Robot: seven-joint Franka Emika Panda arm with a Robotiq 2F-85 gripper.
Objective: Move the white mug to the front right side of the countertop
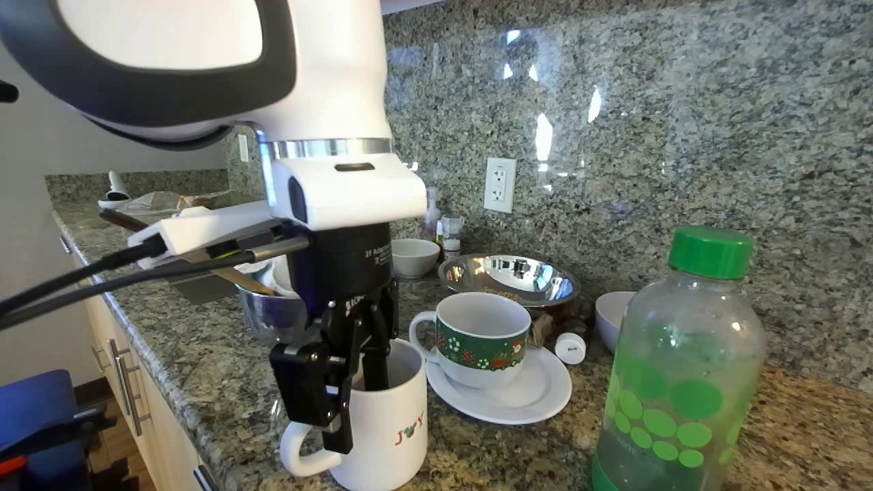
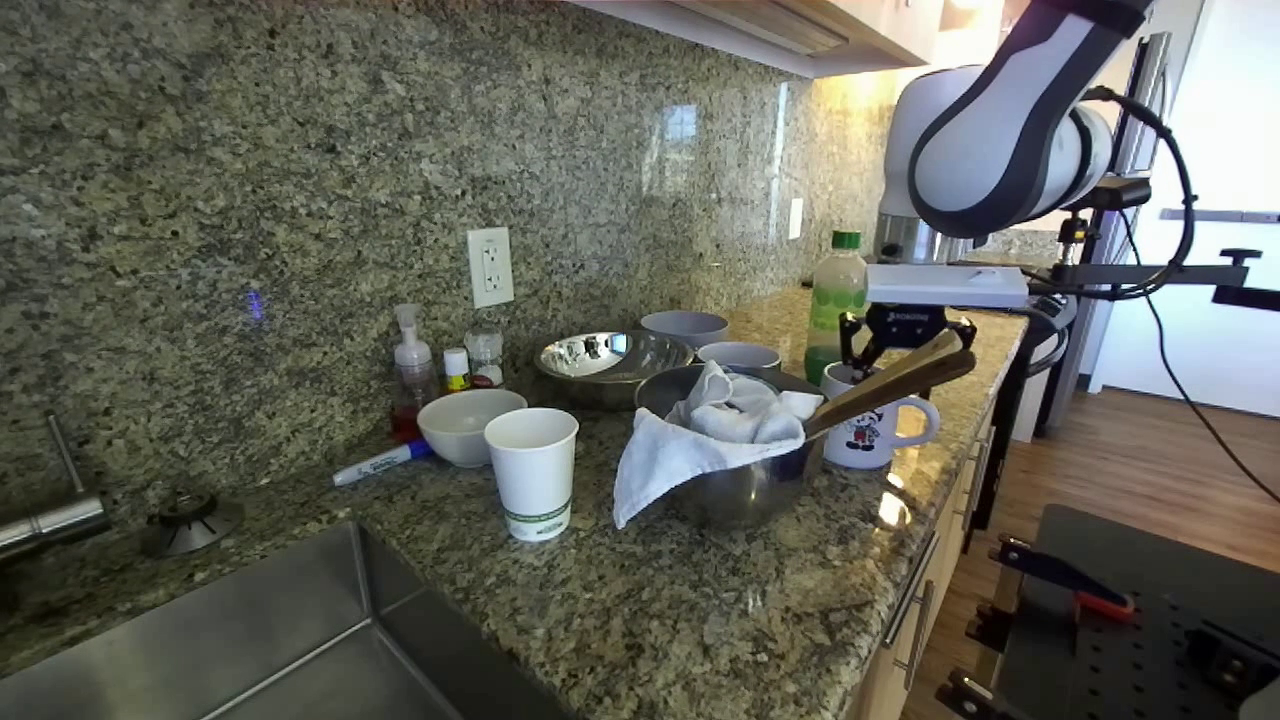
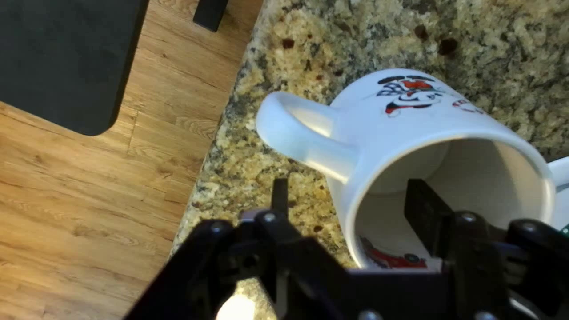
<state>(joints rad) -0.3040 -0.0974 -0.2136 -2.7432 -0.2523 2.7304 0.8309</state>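
Note:
The white mug (image 1: 385,440) stands upright on the granite countertop (image 1: 477,464), near its front edge. It shows in both exterior views (image 2: 858,440) and in the wrist view (image 3: 378,124), with lettering and a cartoon figure on its side. Its loop handle (image 3: 302,133) points toward the counter's front edge. My gripper (image 3: 347,183) is open and straddles the mug's wall. One finger is inside the mug and the other is outside, beside the handle. In the wrist view, gaps show between both fingers and the wall. In an exterior view the gripper (image 1: 359,412) points down.
A green-rimmed cup (image 1: 481,341) on a saucer (image 1: 545,402) stands close beside the mug. A green-capped bottle (image 1: 682,395), a metal bowl with a cloth and wooden handles (image 2: 740,490), a shiny bowl (image 2: 610,365) and a paper cup (image 2: 535,470) stand around. A sink (image 2: 250,640) is at one end.

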